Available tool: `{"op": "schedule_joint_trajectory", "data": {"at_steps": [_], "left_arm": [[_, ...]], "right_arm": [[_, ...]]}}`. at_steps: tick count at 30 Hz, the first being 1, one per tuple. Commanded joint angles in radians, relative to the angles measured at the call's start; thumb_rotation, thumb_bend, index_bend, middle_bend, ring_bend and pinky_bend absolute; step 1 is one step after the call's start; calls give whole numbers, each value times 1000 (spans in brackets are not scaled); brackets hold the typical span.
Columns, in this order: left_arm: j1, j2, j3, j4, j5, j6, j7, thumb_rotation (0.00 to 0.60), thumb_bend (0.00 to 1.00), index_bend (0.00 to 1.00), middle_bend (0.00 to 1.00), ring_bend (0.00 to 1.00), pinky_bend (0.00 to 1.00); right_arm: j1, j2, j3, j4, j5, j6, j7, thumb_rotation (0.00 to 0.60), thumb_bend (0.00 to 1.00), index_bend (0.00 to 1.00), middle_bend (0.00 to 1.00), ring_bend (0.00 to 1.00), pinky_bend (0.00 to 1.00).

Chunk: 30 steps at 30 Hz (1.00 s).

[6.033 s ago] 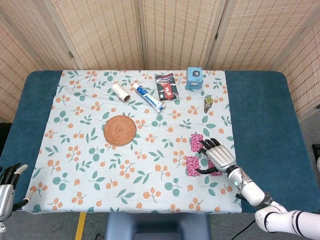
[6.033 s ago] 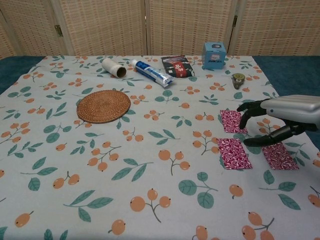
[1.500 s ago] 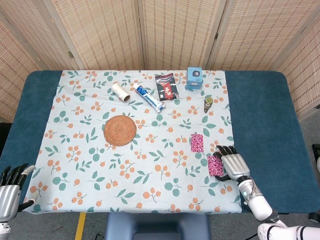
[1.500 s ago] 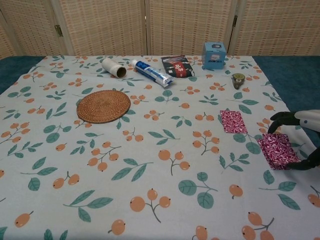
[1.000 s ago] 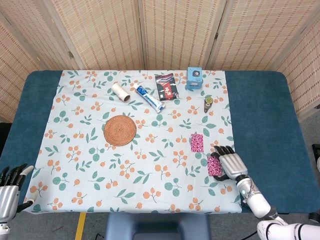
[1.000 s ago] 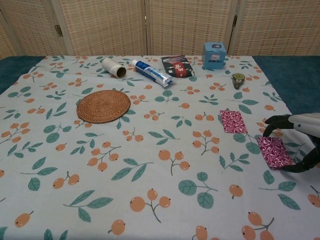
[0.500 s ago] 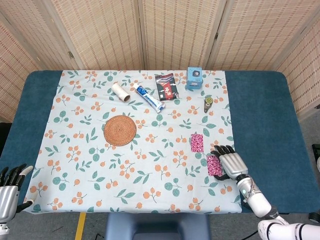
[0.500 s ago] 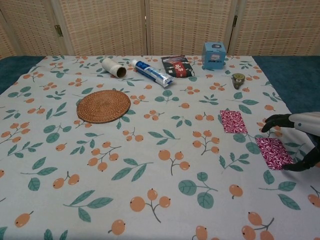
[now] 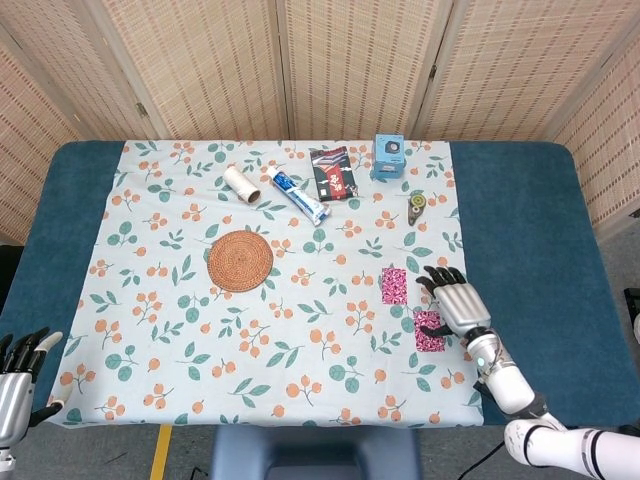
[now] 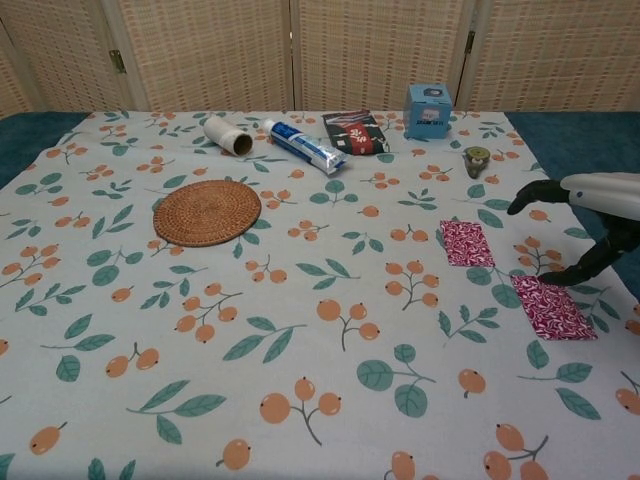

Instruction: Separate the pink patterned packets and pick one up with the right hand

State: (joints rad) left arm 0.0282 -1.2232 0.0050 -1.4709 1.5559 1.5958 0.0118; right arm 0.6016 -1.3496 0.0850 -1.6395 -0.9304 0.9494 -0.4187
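R hand (image 10: 590, 215) hangs above the table's right side, fingers spread, thumb angled down toward the cloth; nothing in its grasp. In chest view its thumb tip comes down just at the far edge of the near pink packet (image 10: 552, 307), can't tell if touching. From the head view the hand sits over that packet's upper right, partly covering it (image 9: 432, 331).

2nd pink packet (image 10: 467, 242) lies flat on the floral cloth (image 10: 300, 330), further back & to the left, apart from the first, a strip of cloth between them. Both flat, neither lifted.

L hand (image 9: 18, 385) shows only in head view, at the bottom left corner off the table edge, fingers apart, holding nothing.

Further out: woven round coaster (image 10: 207, 212) mid-left. Along the back: cardboard tube (image 10: 228, 135), toothpaste tube (image 10: 304, 146) lying diagonal, dark red-marked packet (image 10: 355, 131), blue box (image 10: 428, 110) upright, small round object (image 10: 476, 159) right of the box. Blue table (image 9: 520, 230) surface shows either side of the cloth.
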Motion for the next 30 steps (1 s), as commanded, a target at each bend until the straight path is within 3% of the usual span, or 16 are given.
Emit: {"op": "schedule_joint_trajectory", "data": {"at_steps": [1, 15, 30], "left_arm": [[4, 1, -1, 1, -2, 4, -6, 600, 327, 194, 143, 151, 0], [13, 4, 4, 5, -1, 10, -14, 600, 327, 194, 143, 151, 0], [18, 3, 3, 12, -7, 8, -20, 600, 327, 194, 143, 151, 0]], "right_arm": [[54, -54, 37, 33, 100, -22, -63, 485, 265, 152, 73, 0, 0], [203, -178, 85, 177, 361, -79, -178, 482, 265, 152, 73, 0, 0], [258, -227, 68, 255, 443, -102, -193, 482, 265, 152, 73, 0, 0]]}}
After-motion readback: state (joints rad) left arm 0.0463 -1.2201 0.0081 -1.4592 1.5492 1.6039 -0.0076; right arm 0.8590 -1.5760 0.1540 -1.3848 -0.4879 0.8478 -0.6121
